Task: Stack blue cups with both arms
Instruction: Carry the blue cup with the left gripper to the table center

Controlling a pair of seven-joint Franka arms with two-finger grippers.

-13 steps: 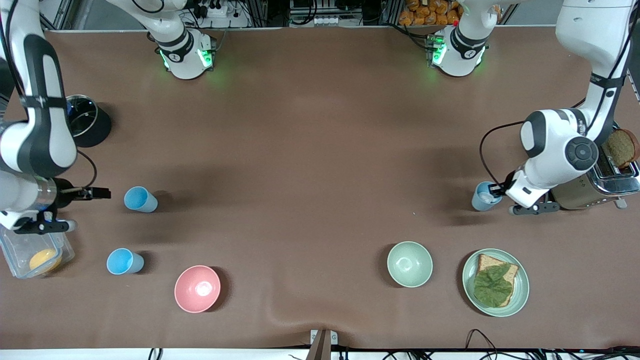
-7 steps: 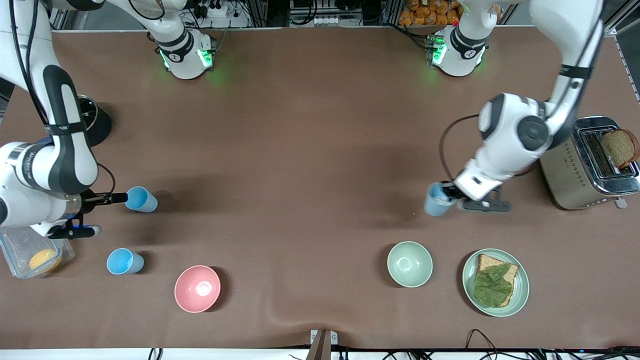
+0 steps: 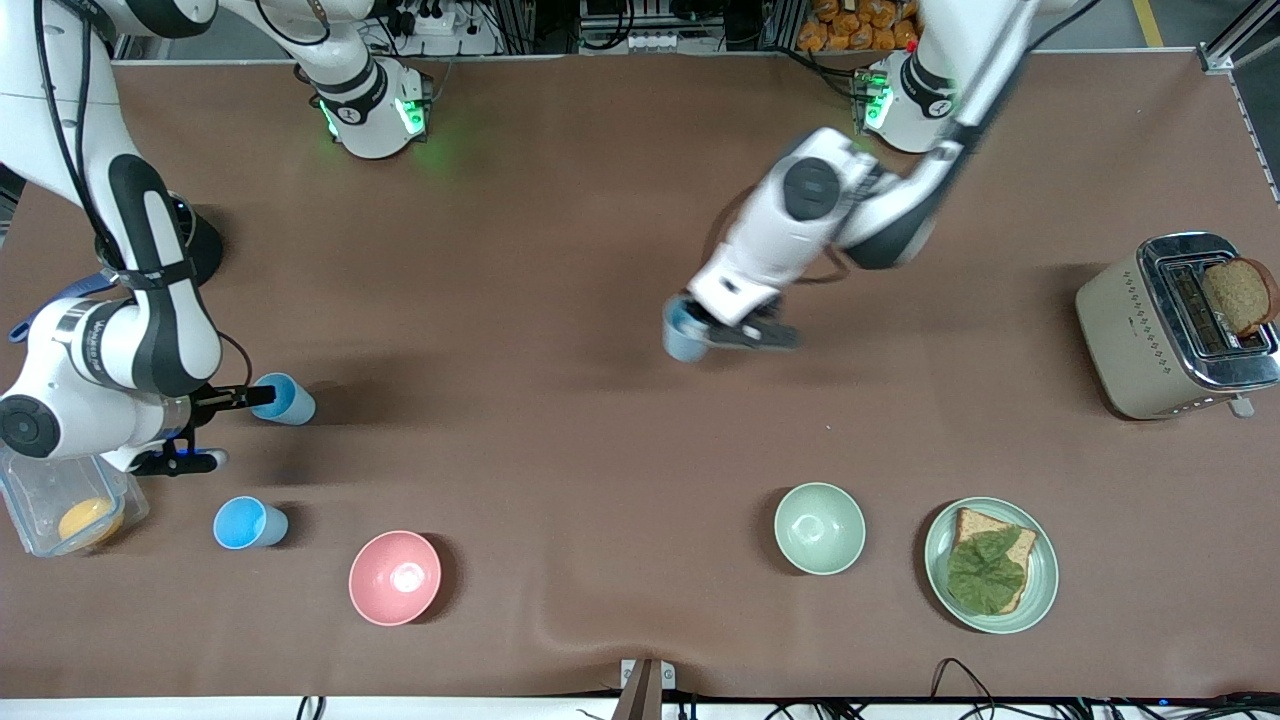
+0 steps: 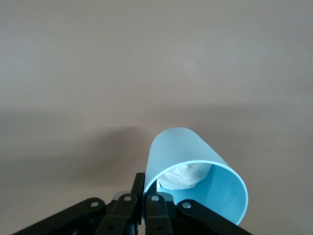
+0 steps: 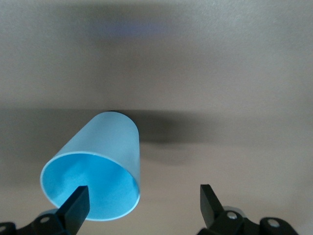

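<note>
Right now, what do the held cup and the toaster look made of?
The cup pinched by the left gripper looks like thin plastic: uniform light blue, matte, fine ribbing. The toaster looks like metal: shiny chrome top, duller beige sides, possibly painted.

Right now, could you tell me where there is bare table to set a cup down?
The widest bare patch lies between the pink bowl and green bowl, and on under the cup pinched in the left jaws over mid-table. Crowded: the right arm's end, where the open right jaws straddle the rim of a second cup near a third cup and tub.
</note>
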